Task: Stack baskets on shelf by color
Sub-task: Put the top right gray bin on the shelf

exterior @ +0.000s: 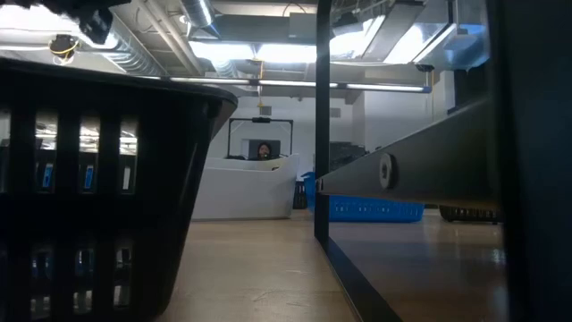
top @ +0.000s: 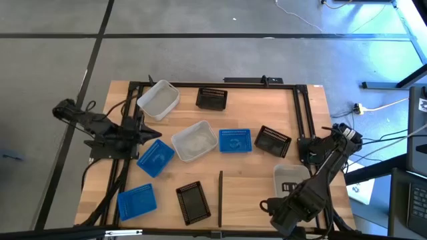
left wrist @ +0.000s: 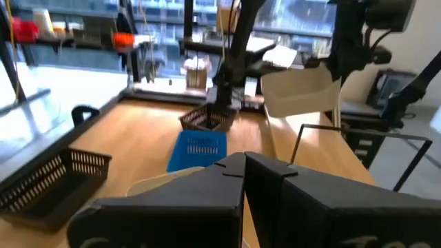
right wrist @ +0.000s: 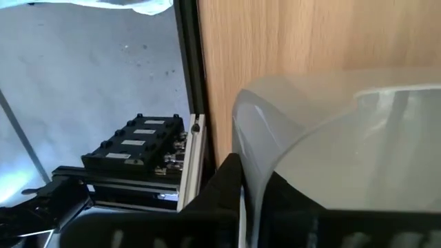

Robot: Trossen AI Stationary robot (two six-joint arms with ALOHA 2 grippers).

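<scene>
Though barely begun by the look of it: zero baskets on shelf, which sits near desk's front edge, centre.

Left gripper: clenched, holding nothing, moving near left edge, just beside blue basket.

Right gripper: clenched too, near front-right corner, holding white basket by its rim, off the desk. Grasp visible; basket's wall between fingers.

Risks, judged:
- Misplacing that white basket, given how it hangs by its rim from shut fingers.
- Pushing instead of gripping if fingers not released before approach.
- Snagging shelf's upright bar when bringing anything in from left.
- Nesting crooked, stack tipping.

Around:
- Second white basket at back-left corner.
- Third white basket mid-desk, just beside second blue basket.
- Black basket at back edge.
- Tilted black basket right of centre.
- Third blue basket at front-left.
- Front black basket just beside bar, likely blocking left-side access to shelf.
- Person far behind desk in low view.
</scene>
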